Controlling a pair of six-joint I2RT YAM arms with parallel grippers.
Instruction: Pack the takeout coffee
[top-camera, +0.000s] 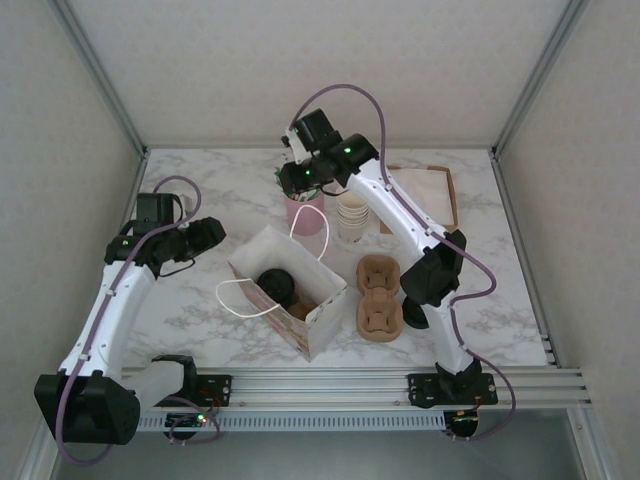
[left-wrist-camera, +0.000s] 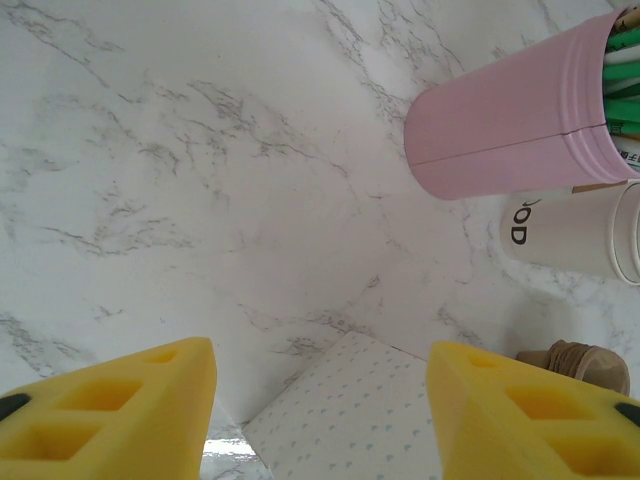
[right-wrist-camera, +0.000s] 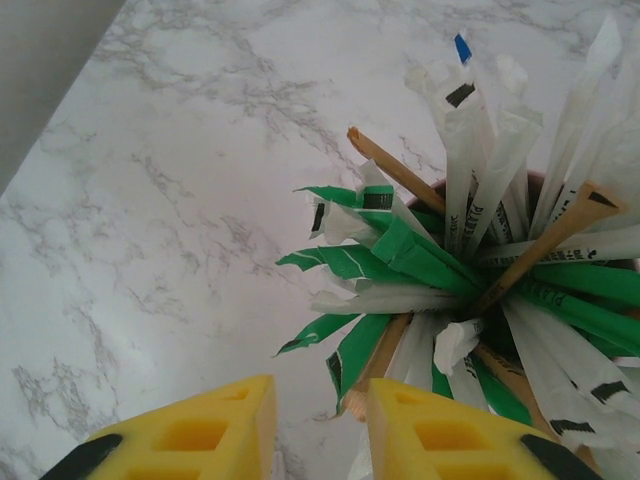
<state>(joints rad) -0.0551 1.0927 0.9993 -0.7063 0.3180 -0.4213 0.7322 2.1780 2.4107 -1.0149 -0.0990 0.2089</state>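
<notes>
Right hand (right-wrist-camera: 320, 395) hovers part-open, empty, over stirrers (right-wrist-camera: 400, 170); takeout coffee (top-camera: 275, 286) likely light, crushable: grip mid-wall, gently.

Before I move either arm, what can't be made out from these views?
- Right wrist view: whether the wooden stirrer touches a finger of the right gripper; packets overlap it.
- Top view: the takeout coffee apart from its top, hidden inside the bag.
- Left wrist view: the cream cup and its full lettering, cut off by the right edge and the pink cup.
</notes>
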